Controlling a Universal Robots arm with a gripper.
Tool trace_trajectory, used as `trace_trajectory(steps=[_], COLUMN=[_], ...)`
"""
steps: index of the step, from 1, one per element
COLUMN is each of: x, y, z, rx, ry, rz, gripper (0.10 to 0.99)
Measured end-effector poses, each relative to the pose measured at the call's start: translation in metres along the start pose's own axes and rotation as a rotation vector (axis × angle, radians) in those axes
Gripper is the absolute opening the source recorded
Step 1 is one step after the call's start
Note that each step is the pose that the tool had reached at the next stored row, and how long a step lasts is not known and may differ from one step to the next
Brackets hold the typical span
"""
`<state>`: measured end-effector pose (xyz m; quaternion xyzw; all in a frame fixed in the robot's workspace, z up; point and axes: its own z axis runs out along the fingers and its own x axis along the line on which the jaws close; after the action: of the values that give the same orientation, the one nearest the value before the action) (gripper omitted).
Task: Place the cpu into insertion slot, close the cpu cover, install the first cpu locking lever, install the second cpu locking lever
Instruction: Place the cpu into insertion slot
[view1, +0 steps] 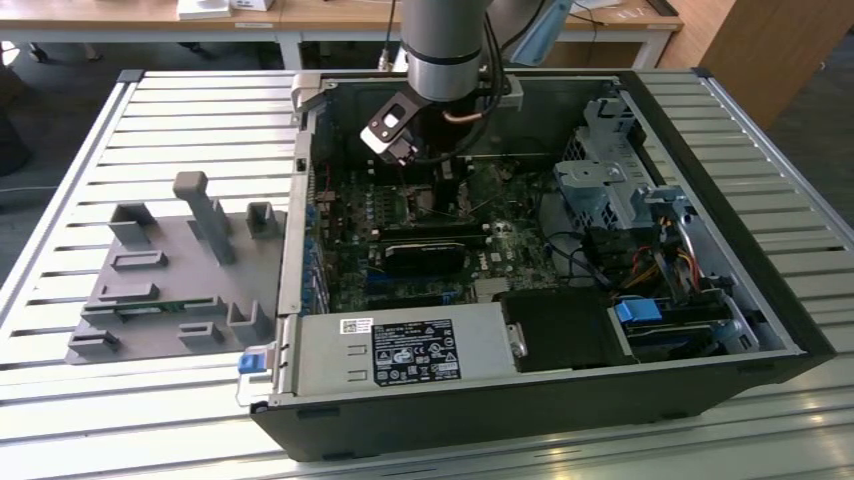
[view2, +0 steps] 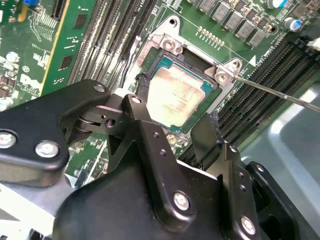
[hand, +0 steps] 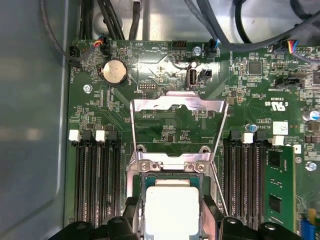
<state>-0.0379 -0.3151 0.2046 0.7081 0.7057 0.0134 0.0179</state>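
Cpu (view2: 175, 97), likely light, stiff and fragile underneath, lies in its socket (view2: 220, 75); spread fingers (view2: 206, 134) flank its edges, the safest hold.

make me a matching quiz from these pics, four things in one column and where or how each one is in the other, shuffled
Things:
1. cpu
2. cpu cover
3. coin cell battery
4. grey fixture tray

Place or state:
a. open, not over the socket
b. on the slatted table, outside the computer case
c. sitting in the socket
d. round and silver, on the motherboard

Pairs: 1-c, 2-a, 3-d, 4-b
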Motion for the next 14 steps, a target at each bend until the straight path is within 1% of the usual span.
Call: trace_trajectory(steps=[3, 6, 7, 9, 10, 12, 13, 14], x=[-0.0004, -0.0012, -0.0012, -0.0012, -0.0011, -0.0012, -0.0013, -0.0012], y=[0.0002, 0.0001, 0.0001, 0.0003, 0.0003, 0.0003, 0.0003, 0.0003], z=[-0.0025, -0.0036, -0.0042, -0.0052, -0.0054, -0.006, -0.0066, -0.0071], rx=[0.0, 0.0, 0.0, 0.0, 0.0, 0.0, 0.0, 0.0], ry=[-0.005, -0.0086, -0.0088, -0.0091, -0.0093, -0.0101, -0.0104, -0.0104], rz=[0.0, 0.0, 0.0, 0.0, 0.0, -0.001, -0.001, -0.001], gripper=[0.6, 0.416, 0.416, 0.302, 0.302, 0.184, 0.184, 0.125])
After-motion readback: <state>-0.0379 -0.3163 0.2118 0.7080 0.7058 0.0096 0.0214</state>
